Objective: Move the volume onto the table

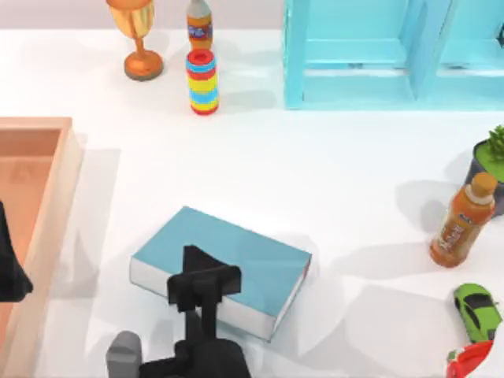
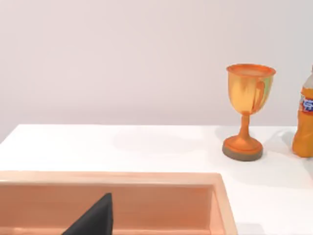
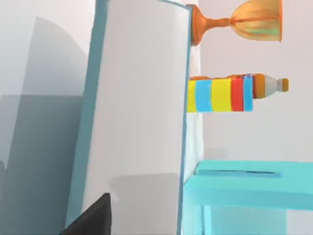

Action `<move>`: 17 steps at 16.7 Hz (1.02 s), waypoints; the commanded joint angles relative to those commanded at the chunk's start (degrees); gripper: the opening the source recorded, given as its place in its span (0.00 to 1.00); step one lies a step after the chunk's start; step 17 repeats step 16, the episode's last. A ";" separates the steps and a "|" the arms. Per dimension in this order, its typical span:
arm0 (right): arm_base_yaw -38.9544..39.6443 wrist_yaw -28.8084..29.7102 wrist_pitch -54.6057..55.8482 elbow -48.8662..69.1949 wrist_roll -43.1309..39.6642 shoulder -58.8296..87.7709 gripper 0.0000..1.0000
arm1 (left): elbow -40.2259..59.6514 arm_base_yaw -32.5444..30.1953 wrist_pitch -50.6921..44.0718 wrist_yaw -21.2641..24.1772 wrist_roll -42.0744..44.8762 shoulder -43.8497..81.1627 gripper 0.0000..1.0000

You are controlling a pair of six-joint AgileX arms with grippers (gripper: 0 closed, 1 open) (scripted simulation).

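My right end effector [image 1: 206, 285] sits at the near edge of the volume [image 1: 224, 266], fingers not closed on it, which lies flat on the desk [image 1: 315, 189], while my left end effector [image 1: 9, 272] idles above the tray [image 1: 49, 213] at left.

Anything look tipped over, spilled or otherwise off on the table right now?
Nothing spilled or damaged. The volume lies flat on the table, turned at an angle to its edges, with the right gripper over its near edge. The trophy cup, ring stack and both bottles stand upright. The left gripper sits by the wooden tray.
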 joint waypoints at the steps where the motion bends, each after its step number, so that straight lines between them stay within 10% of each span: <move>1: 2.37 1.27 -3.04 0.67 3.26 -0.22 1.00 | 0.00 0.00 0.00 0.00 0.00 0.00 1.00; 10: 16.74 11.70 -37.27 5.33 31.54 -1.66 1.00 | 0.00 0.00 0.00 0.00 0.00 0.00 1.00; 17: 17.27 13.50 -45.34 6.08 35.57 -1.78 1.00 | 0.00 0.00 0.00 0.00 0.00 0.00 1.00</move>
